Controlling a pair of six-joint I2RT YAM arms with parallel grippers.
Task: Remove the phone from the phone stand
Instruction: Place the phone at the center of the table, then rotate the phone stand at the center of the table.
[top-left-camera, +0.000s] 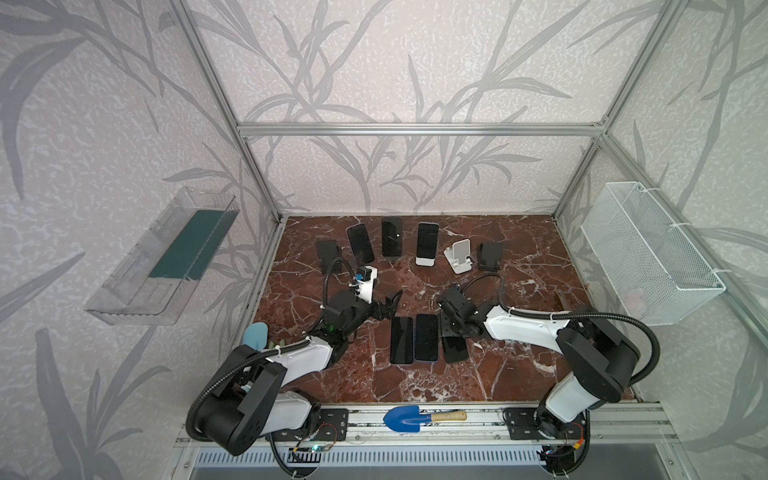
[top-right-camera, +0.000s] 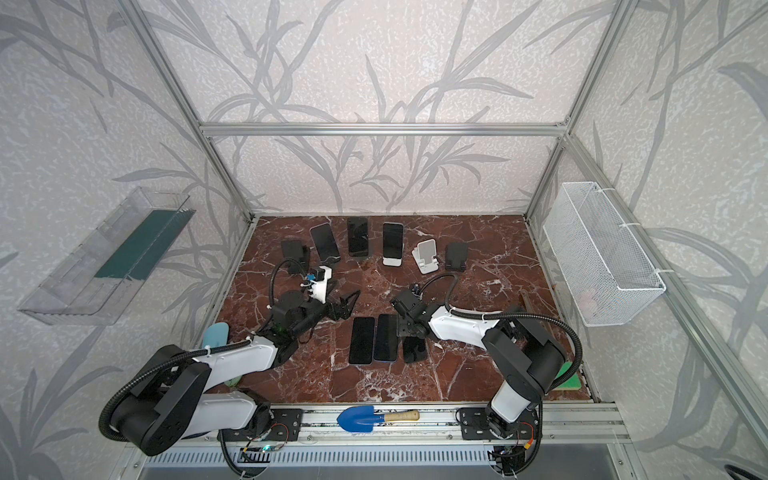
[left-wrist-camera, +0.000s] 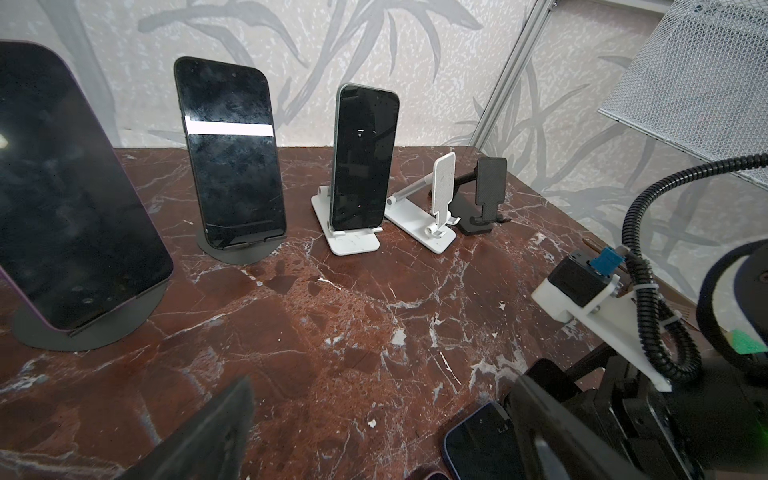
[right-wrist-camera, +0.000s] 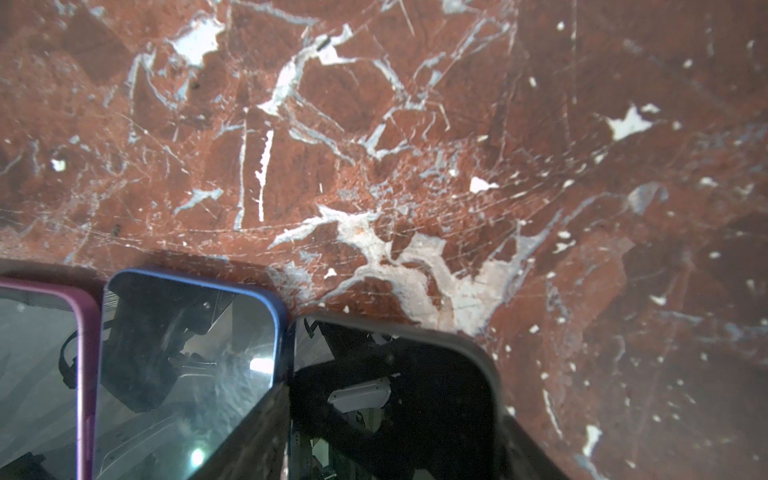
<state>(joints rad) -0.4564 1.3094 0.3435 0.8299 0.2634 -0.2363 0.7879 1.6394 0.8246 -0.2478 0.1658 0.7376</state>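
Top view: 3 phones (top-left-camera: 391, 236) propped, 3 flat; 6 stands (top-left-camera: 458, 257); left end effector (top-left-camera: 394, 304) spread; right end effector (top-left-camera: 451, 332) probably straddling phone (top-left-camera: 455, 350).

Between the fingers (right-wrist-camera: 249, 440) of the right gripper (right-wrist-camera: 397, 401) a phone (right-wrist-camera: 415, 365) is sitting. Just outside one finger a second phone (right-wrist-camera: 187, 353) is lying, with a third phone (right-wrist-camera: 37, 374) beyond. Ahead of the left gripper (left-wrist-camera: 374, 428) fingers, three propped phones (left-wrist-camera: 70, 199) (left-wrist-camera: 232, 158) (left-wrist-camera: 363, 158) are standing in a row, two empty stands (left-wrist-camera: 442, 187) (left-wrist-camera: 491, 183) following.
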